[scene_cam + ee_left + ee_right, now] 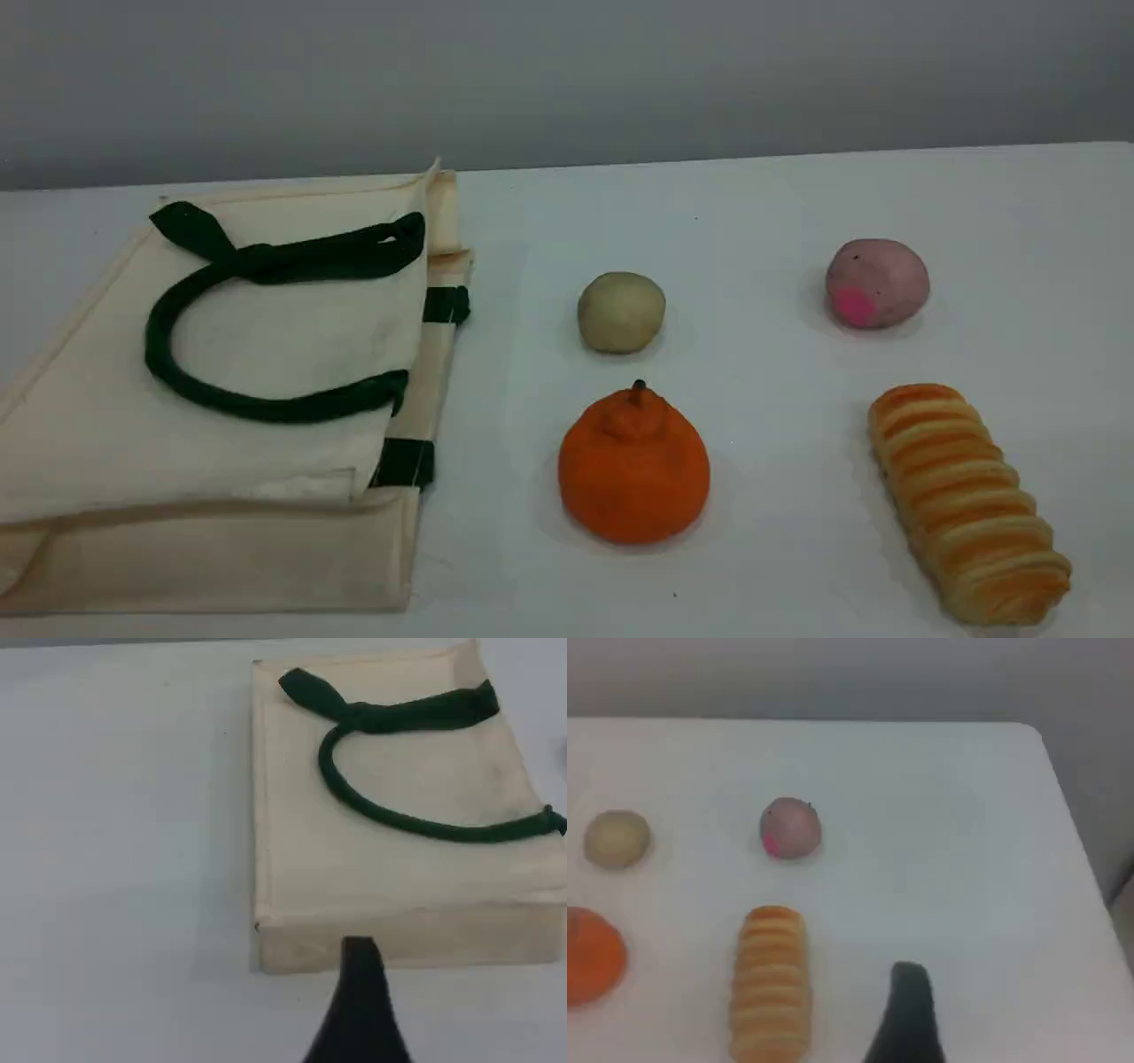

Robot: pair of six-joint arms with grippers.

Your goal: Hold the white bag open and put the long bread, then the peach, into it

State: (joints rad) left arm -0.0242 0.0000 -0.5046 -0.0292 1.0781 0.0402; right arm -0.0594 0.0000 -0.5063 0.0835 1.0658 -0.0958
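**Bag flat, both pincers free: raise the top lip first**

The large cream-white canvas bag (292,346) with dark green strap handles lies flat on the left of the white counter (780,204), its mouth apparently facing the foods. The left pincer (359,961) hangs by the bag's near folded edge, spread wide and gripping nothing. The right pincer (908,988), likewise wide and bare, hangs beside the long ridged loaf striped orange-brown and cream (970,501).

Taking the upper green strap (266,261) should lift one layer only and open the mouth.

The dusty pink peach (877,283) sits beyond the bread, well apart. A beige ball (621,312) and an orange stemmed fruit (633,470) lie between bag and bread, so carrying above them seems safer. The counter's right edge lies to the right of the bread, with bare surface between them.
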